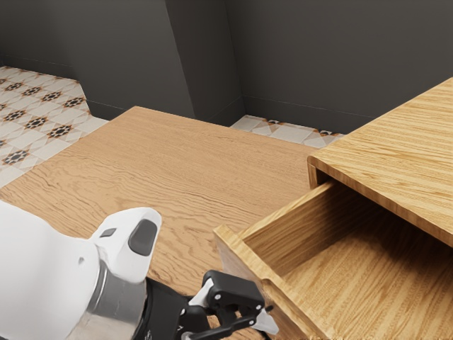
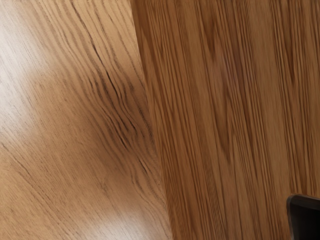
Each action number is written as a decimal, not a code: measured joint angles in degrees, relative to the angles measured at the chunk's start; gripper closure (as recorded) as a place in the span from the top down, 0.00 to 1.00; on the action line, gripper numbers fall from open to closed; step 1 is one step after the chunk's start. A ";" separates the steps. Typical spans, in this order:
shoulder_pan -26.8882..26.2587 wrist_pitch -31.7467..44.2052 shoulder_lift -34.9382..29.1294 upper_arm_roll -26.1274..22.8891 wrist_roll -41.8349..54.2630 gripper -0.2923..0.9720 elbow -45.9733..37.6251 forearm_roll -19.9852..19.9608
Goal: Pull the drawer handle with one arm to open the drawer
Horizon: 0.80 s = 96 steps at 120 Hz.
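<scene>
The wooden drawer (image 1: pixel 333 269) stands pulled well out of the cabinet (image 1: pixel 396 159), and its inside holds nothing. My black gripper (image 1: pixel 259 320) sits low against the drawer's front panel (image 1: pixel 237 251), at the exterior view's bottom edge. The handle is hidden there behind the hand. In the wrist view the drawer's front panel (image 2: pixel 235 120) stands close up beside the tabletop (image 2: pixel 70 150). A small black piece (image 2: pixel 304 216) shows at the corner of the wrist view; I cannot tell what it is.
The wooden table (image 1: pixel 163 170) stretches toward the exterior view's left and back. Dark walls (image 1: pixel 318 49) and a patterned tile floor (image 1: pixel 35 120) lie beyond it. My white arm (image 1: pixel 64 283) fills the lower left.
</scene>
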 joint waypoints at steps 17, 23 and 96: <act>-1.42 0.14 -0.76 1.04 0.06 0.76 -0.80 1.43; -1.58 0.19 -0.79 1.09 0.09 0.75 -0.85 1.65; -6.21 -1.01 -3.79 1.35 -1.68 0.77 -1.25 2.27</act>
